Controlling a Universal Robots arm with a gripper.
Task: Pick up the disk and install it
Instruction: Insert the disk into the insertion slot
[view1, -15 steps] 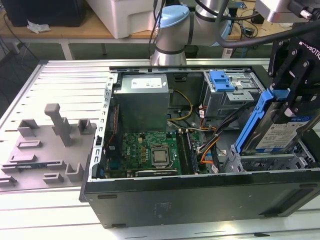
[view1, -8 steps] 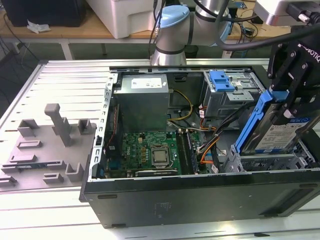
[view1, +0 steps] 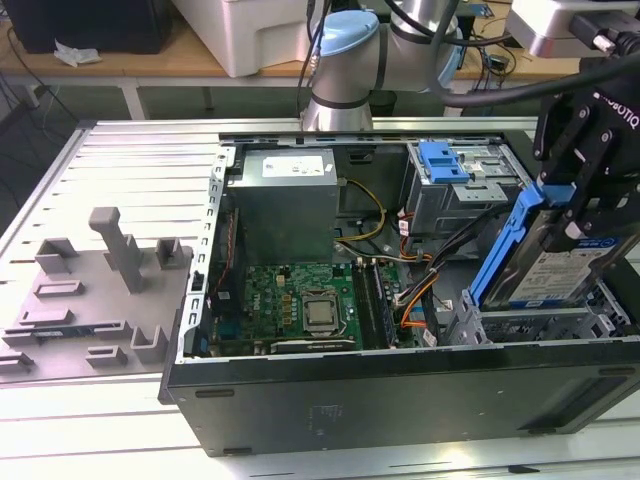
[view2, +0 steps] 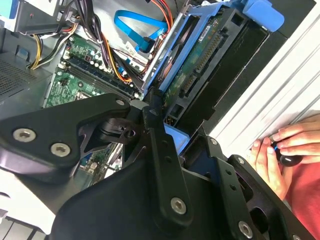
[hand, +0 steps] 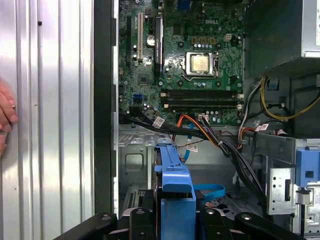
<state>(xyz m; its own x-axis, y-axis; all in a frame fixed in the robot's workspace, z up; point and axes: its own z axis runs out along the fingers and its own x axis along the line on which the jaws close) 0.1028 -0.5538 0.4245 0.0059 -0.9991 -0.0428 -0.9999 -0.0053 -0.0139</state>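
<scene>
Slatted metal worktop (view1: 120, 160) carries an open PC case (view1: 400, 405) lying on its side across centre & right of the exterior view, w/ a grey moulded fixture (view1: 100, 280) at the exterior view's left. Inside the case: green mobo (view1: 300, 300) at lower centre, grey PSU (view1: 290, 195) above it, drive cage (view1: 450, 175) w/ blue handle toward upper right, cables (view1: 385, 245) btw them. Arm (view1: 345, 60) base stands behind the case at top centre. Black pincer (view1: 572, 205) sits near the exterior view's right edge, clamped on the blue bracket at the upper end of the disk (view1: 565, 275). Disk is off the worktop, tilted, label side to the camera, lower end down in the bay at the case's lower right; can't tell if it touches the bay metal. In the first wrist view the disk (hand: 172, 175) is edge-on, its blue bracket btw the pincer (hand: 175, 217) fingers, mobo (hand: 185, 65) beyond. In the second wrist view the disk (view2: 200, 85) shows its connector end & circuit-board side, pincer (view2: 172, 137) closed on the blue frame. A person's hand (view2: 277, 155) rests on the worktop slats beside the case; same hand (hand: 5, 117) in the first wrist view.
</scene>
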